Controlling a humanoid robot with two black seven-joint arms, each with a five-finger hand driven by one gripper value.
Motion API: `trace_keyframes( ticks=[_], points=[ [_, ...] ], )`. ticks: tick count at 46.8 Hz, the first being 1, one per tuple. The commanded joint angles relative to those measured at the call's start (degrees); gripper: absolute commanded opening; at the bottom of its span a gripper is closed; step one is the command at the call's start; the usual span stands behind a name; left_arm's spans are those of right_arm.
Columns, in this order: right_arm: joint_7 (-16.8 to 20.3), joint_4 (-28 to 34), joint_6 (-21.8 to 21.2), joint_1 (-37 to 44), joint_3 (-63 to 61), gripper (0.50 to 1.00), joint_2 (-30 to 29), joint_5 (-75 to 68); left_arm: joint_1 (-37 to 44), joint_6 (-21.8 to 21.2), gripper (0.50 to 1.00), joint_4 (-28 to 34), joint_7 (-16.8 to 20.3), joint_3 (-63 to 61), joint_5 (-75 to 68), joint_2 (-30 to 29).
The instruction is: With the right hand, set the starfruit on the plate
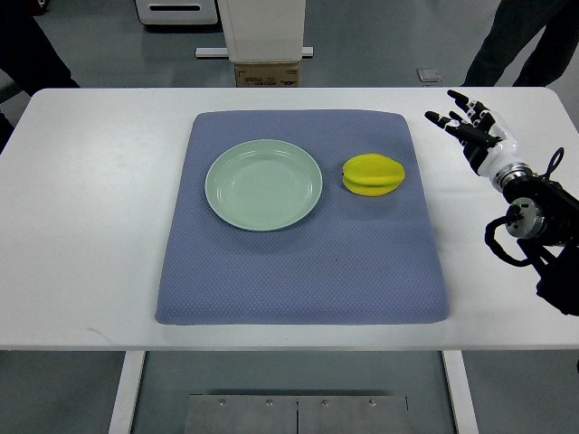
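A yellow starfruit [373,174] lies on the blue-grey mat [303,271], just right of a pale green plate [263,184] that holds nothing. My right hand [463,121] hovers over the white table to the right of the mat, well clear of the starfruit. Its fingers are spread and hold nothing. The right arm comes in from the right edge. No left arm shows.
The mat covers the middle of the white table [81,226]. Behind the far edge stand a white post with a cardboard box [266,72]. A person's legs [525,41] show at the top right, and dark clothing at the top left.
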State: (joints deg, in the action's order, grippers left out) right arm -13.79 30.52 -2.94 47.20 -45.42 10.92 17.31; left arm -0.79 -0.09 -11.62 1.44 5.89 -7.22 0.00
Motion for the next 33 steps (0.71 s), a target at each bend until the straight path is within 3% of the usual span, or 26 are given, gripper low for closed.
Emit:
trace_keyframes(
  ticks=[1,33],
  points=[
    [0.1,0.3,0.4,0.3,0.0,1.0,0.8,-0.1,0.0,0.0,1.0,0.0,0.0,0.0,0.0,0.0],
    [0.0,0.5,2.2,0.4,0.1,1.0,1.3,0.0,0.0,0.0,1.0,0.0,0.0,0.0,0.0,0.0]
  ],
)
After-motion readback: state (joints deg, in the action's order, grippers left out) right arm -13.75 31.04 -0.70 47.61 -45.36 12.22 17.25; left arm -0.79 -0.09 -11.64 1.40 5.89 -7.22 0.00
